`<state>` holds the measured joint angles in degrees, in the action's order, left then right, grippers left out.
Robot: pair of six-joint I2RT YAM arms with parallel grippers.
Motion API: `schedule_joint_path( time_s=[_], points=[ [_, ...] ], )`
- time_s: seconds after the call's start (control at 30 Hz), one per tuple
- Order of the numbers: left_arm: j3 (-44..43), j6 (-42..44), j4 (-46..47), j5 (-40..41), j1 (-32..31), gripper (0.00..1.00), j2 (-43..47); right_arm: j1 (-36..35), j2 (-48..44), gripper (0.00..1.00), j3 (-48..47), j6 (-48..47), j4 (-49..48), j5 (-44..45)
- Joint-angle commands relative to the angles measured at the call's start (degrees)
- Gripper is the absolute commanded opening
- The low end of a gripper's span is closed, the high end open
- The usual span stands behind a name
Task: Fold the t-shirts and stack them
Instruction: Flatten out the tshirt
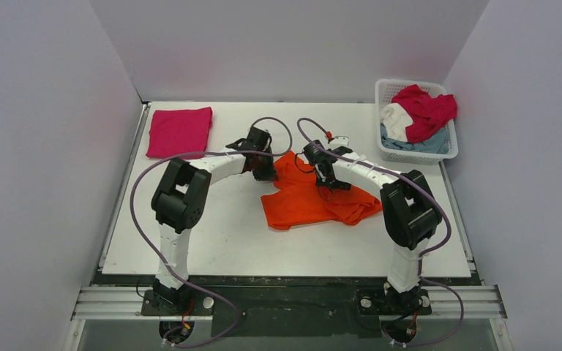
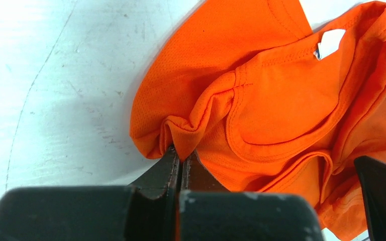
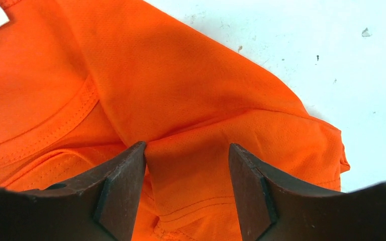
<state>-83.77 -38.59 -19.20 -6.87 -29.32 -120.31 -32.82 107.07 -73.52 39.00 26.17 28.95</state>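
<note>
A bright orange t-shirt (image 1: 315,197) lies crumpled at the table's middle. My left gripper (image 1: 265,173) is shut on a pinch of its cloth near the collar; the left wrist view shows the closed gripper (image 2: 182,155) gripping the orange t-shirt (image 2: 281,100). My right gripper (image 1: 327,180) is open over the shirt's right part; in the right wrist view the gripper (image 3: 187,150) straddles a fold of the orange t-shirt (image 3: 181,100). A magenta-pink t-shirt (image 1: 179,131) lies folded at the back left.
A white lattice basket (image 1: 391,152) at the back right holds crimson (image 1: 428,110), white (image 1: 395,117) and grey-blue (image 1: 424,145) shirts. The table's bare white top (image 1: 212,234) spreads in front. Grey walls stand on three sides.
</note>
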Motion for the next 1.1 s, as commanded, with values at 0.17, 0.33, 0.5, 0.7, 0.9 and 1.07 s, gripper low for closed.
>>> schedule_joint_path(
  time_s=[0.17, 0.33, 0.5, 0.7, 0.9, 1.07],
  points=[
    [3.9, -0.1, 0.6, 3.1, -0.3, 0.0, 6.4, 0.5, 0.0, 0.25, 2.0, 1.7, 0.6, -0.1],
    [4.3, 0.0, -0.5, 5.2, 0.9, 0.0, 9.2, 1.8, -7.2, 0.0, 6.7, 2.9, 1.2, 5.1],
    [6.0, 1.1, -0.3, 5.8, 3.0, 0.0, 17.1, 3.4, -19.7, 0.0, 11.7, 0.2, 1.2, 9.7],
    [6.3, 4.7, -1.4, 10.4, 3.9, 0.0, 32.2, 5.0, -39.7, 0.0, 10.7, -6.7, 1.3, 4.7],
    [4.4, 9.1, -0.4, 16.0, 3.8, 0.0, 51.5, 4.5, -51.1, 0.0, 2.4, -13.4, 1.1, -4.4],
    [-1.1, 11.7, 0.0, 15.4, 3.5, 0.0, 64.2, 2.6, -55.3, 0.0, -7.9, -15.5, 1.2, -15.4]
  ],
)
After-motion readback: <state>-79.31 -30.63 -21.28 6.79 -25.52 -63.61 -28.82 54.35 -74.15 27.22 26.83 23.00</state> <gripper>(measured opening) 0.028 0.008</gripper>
